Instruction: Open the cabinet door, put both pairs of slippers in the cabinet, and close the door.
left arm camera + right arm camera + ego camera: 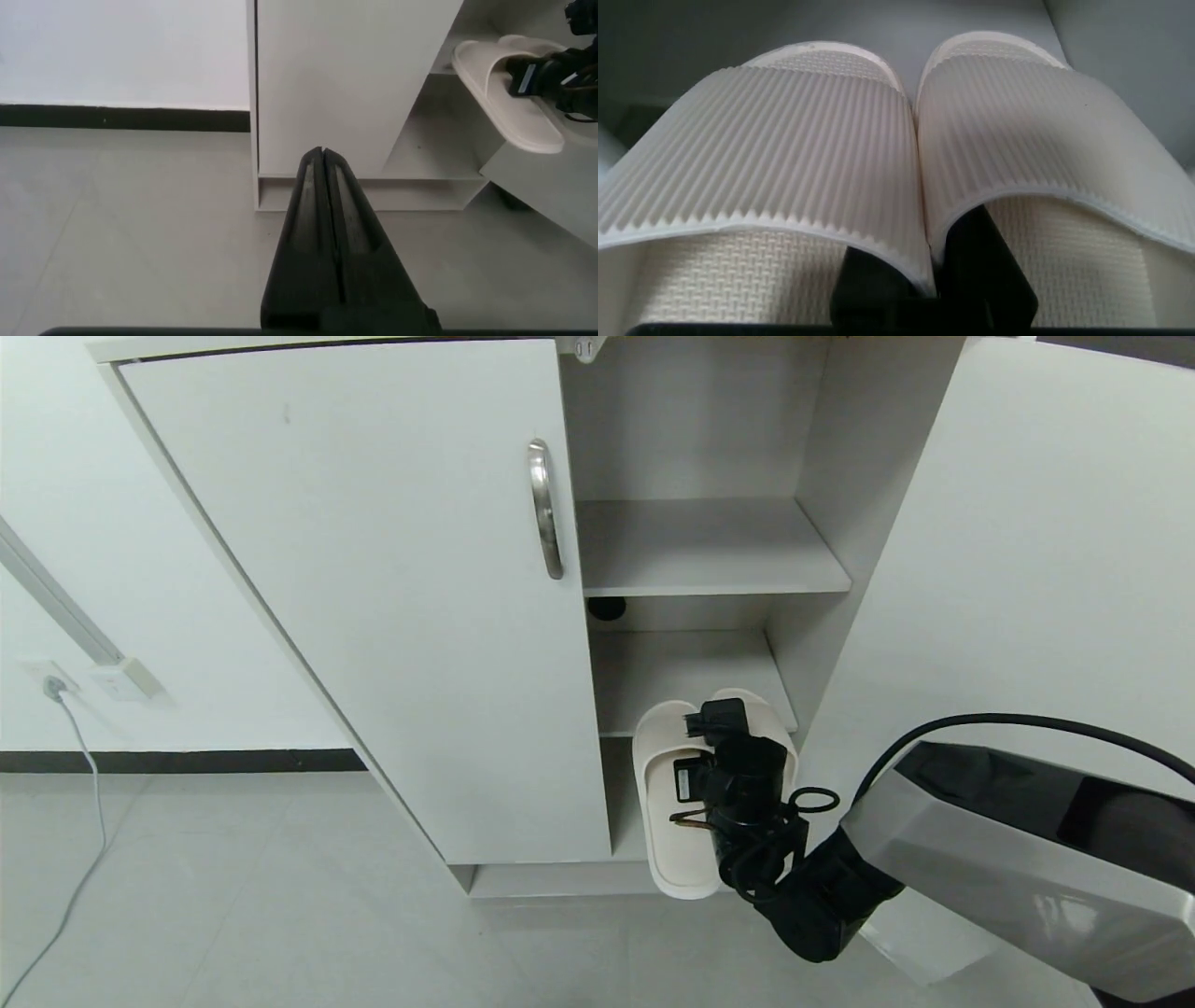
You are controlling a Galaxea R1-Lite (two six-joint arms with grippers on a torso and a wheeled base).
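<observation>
Starting at left, the left gripper (322,157) hung over the floor (140,233), fingers pressed together, empty. The closed left door (373,597) hid that half of the cabinet. A dark item (607,608) under the upper shelf (709,546) was unidentifiable. The right gripper (717,733) clamped the white slippers (656,784) by their straps before the lower shelf (681,663). The open right door (1027,569) ran off-frame.

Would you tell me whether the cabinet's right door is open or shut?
Open: the right door stands swung outward, exposing the shelves behind it.
</observation>
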